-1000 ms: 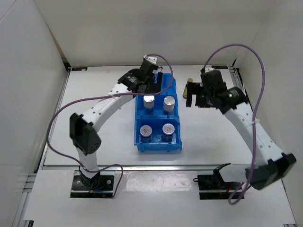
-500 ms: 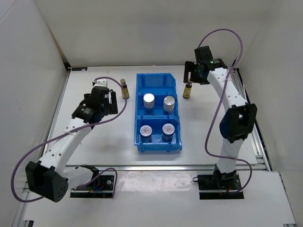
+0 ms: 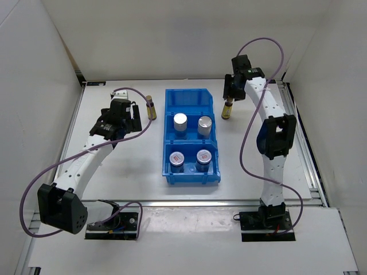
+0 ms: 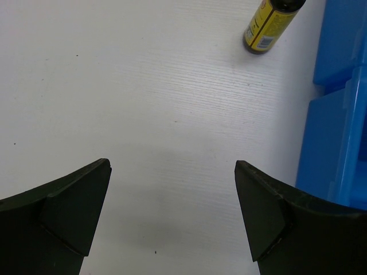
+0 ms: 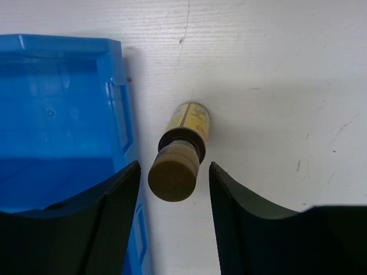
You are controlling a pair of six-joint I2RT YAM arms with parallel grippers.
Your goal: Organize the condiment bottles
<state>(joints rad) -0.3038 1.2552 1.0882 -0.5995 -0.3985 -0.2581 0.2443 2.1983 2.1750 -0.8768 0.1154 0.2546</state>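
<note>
Two amber bottles with yellow labels stand on the table. One (image 3: 151, 107) is left of the blue bin (image 3: 192, 172), the other (image 3: 227, 109) is right of it. My right gripper (image 5: 174, 166) hangs over the right one (image 5: 189, 123), its fingers either side of the brown cap (image 5: 174, 172) with a narrow gap each side. In the bin's middle compartment are two white silver-topped cylinders (image 3: 180, 121) (image 3: 205, 124). Two red-marked jars (image 3: 176, 158) (image 3: 203, 157) fill the near one. My left gripper (image 4: 172, 166) is open over bare table, the left bottle (image 4: 269, 23) ahead of it.
The bin's far compartment (image 3: 189, 102) holds nothing. In the right wrist view the bin's wall (image 5: 117, 86) runs close along the left finger. White walls close in the table at the back and sides.
The right gripper's jaws have narrowed around the right amber bottle's cap. The left arm has swung from over the bin's far end to the table left of it.
</note>
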